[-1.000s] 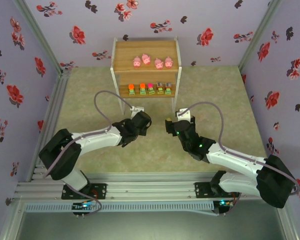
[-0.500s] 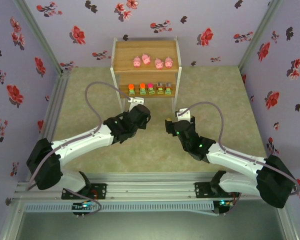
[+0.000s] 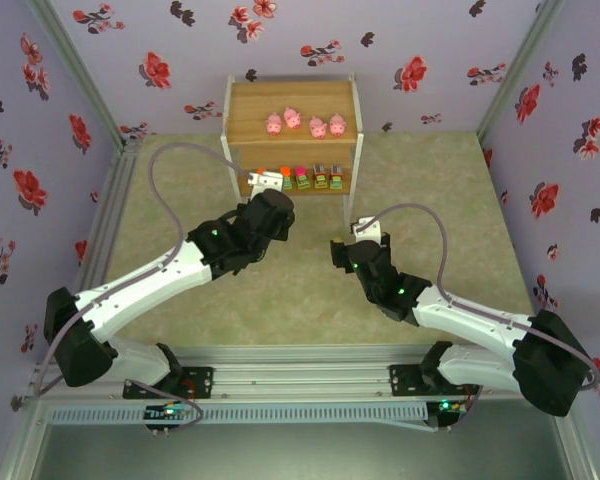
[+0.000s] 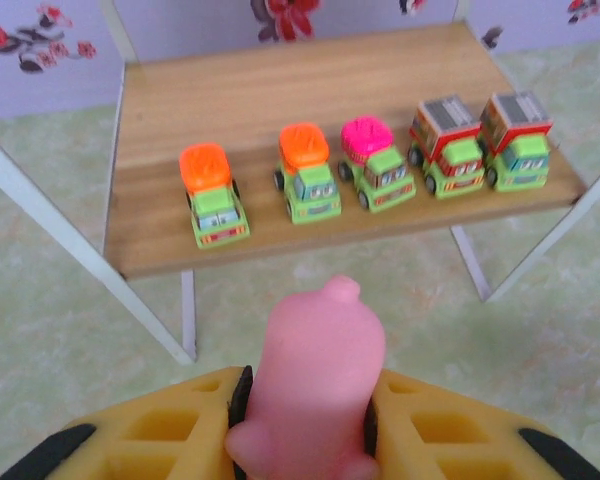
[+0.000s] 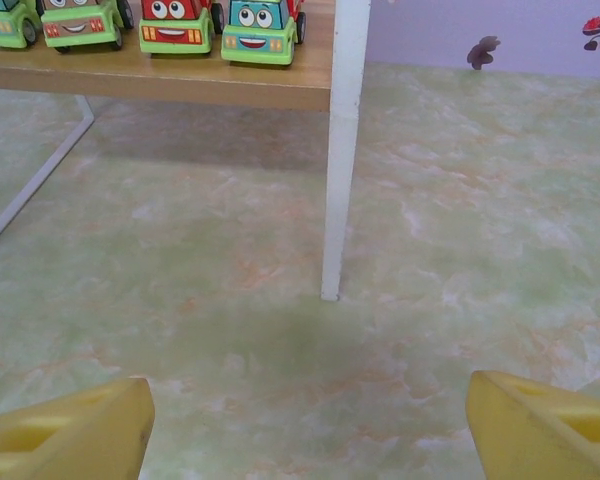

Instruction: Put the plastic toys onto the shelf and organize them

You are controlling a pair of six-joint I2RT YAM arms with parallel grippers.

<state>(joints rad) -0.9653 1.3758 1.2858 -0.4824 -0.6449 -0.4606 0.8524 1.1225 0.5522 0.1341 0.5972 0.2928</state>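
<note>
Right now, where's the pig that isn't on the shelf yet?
Left wrist view, bottom centre: the pink pig is clamped in the left gripper, in front of the shelf, facing the trucks on its lower tier.

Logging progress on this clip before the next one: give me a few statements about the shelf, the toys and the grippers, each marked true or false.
1. The left gripper holds a pig. True.
2. Five pigs stand on the top tier. False: four pigs stand there.
3. Five trucks stand in a row on the lower tier. True.
4. The right gripper grips a truck. False: it is open and empty, over the floor.
</note>
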